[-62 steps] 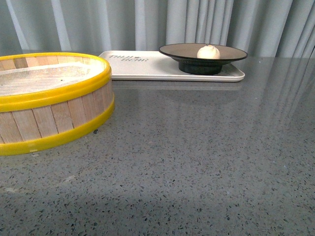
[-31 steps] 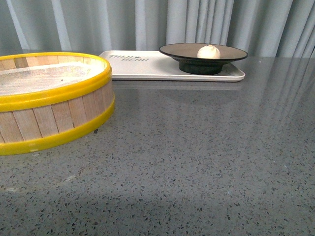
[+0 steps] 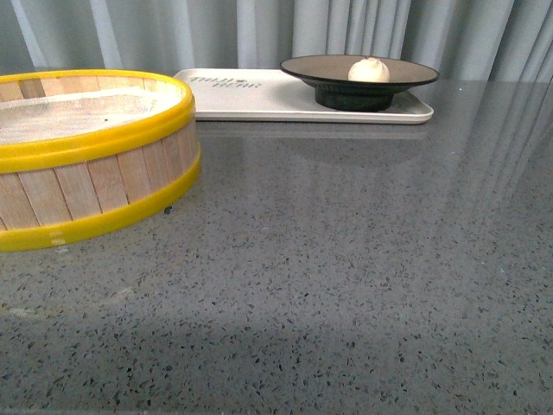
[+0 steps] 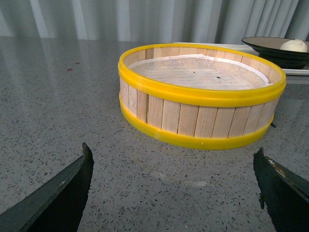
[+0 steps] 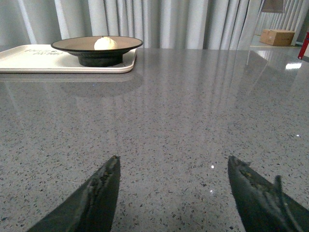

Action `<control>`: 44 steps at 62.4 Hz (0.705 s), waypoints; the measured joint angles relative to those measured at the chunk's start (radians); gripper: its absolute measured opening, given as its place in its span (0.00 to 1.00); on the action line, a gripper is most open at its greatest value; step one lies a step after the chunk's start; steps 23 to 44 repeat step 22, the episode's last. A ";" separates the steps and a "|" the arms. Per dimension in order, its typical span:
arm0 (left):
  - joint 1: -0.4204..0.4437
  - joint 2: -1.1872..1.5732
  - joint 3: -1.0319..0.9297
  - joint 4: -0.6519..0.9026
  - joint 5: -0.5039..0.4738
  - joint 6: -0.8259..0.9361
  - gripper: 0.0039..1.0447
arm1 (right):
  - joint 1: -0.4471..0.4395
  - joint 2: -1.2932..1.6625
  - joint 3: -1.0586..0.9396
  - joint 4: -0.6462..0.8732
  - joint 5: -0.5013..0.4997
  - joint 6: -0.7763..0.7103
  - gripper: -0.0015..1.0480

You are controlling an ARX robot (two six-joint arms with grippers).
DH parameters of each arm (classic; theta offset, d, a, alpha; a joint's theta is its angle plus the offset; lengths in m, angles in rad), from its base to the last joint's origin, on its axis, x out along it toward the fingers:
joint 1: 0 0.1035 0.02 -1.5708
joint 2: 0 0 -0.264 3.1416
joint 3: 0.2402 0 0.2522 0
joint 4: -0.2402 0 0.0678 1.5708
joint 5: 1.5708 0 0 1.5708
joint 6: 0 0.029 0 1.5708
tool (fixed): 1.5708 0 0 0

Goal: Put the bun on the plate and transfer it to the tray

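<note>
Grey speckled stone tabletop (image 3: pixel 346 277), glossy, mirrors pale pleated curtains (image 3: pixel 259 35) behind. Bun (image 3: pixel 368 70) sits in plate (image 3: pixel 328 67); plate rests on right end of tray (image 3: pixel 251 102) at table's far side. Yellow-rimmed wooden steamer basket (image 3: pixel 86 164) stands front-left, just beside tray. Left gripper (image 4: pixel 174 188) spread wide, empty, above table facing basket. Right gripper (image 5: pixel 174 188) likewise apart, empty. Cardboard box (image 5: pixel 277 36) far off in right wrist view.

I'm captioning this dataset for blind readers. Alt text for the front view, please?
A small white bun sits on a black-rimmed brown plate on a cream tray at the far side of a grey speckled table. A yellow-rimmed wooden steamer basket stands near left.
</note>
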 joint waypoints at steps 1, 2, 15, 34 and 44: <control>0.000 0.000 0.000 0.000 0.000 0.000 0.94 | 0.000 0.000 0.000 0.000 0.000 0.000 0.76; 0.000 0.000 0.000 0.000 0.000 0.000 0.94 | 0.000 0.000 0.000 0.000 0.000 0.000 0.81; 0.000 0.000 0.000 0.000 0.000 0.000 0.94 | 0.000 0.000 0.000 0.000 0.000 0.003 0.92; 0.000 0.000 0.000 0.000 0.000 0.000 0.94 | 0.000 0.000 0.000 0.000 0.000 0.003 0.92; 0.000 0.000 0.000 0.000 0.000 0.000 0.94 | 0.000 0.000 0.000 0.000 0.000 0.003 0.92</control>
